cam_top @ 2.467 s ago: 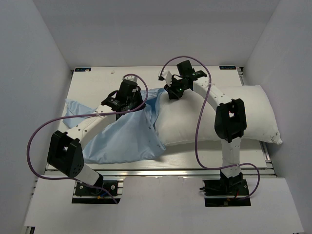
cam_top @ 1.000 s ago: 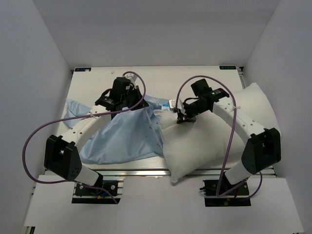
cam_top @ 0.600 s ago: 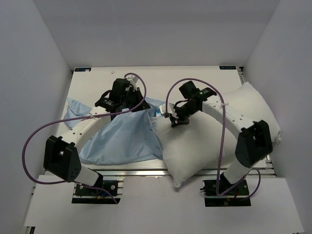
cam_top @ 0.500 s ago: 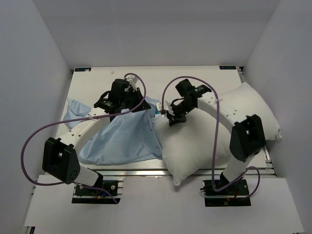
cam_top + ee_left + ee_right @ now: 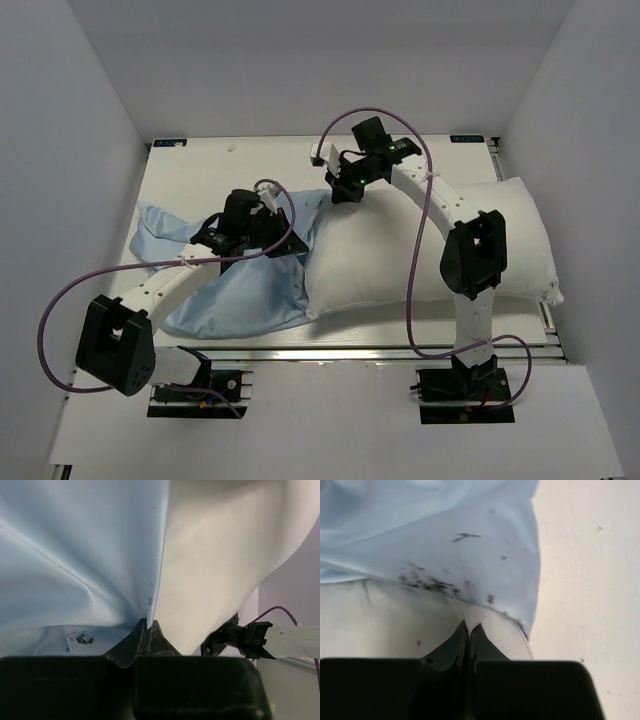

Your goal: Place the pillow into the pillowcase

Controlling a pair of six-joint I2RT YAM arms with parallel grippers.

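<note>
One plump off-white rectangular stuffed-fabric pillow (image 5: pixel 430 250) lies across the right half of the white table (image 5: pixel 200 165), with its right end near the table's right edge. One thin, crumpled light-blue fabric pillowcase (image 5: pixel 215 290) is spread over the left half and reaches the pillow's left end near the table's middle. Most of the pillow is outside it. Two arms reach in.

The left gripper (image 5: pixel 262 222) sits over the pillowcase's right edge. The right gripper (image 5: pixel 340 188) is at the pillow's far left corner.

The overhead view gives this layout, but the fingertips are too small there to tell how they stand. The left wrist view shows that gripper's tips pressed together on the pillowcase's hem, with blue cloth on one side, cream pillow touching it on the other, and the right arm beyond. The right wrist view shows its tips pinching cream pillow fabric just under the blue hem, which drapes over that corner. Dark smudges on the blue cloth appear clearly only in the wrist views.
</note>
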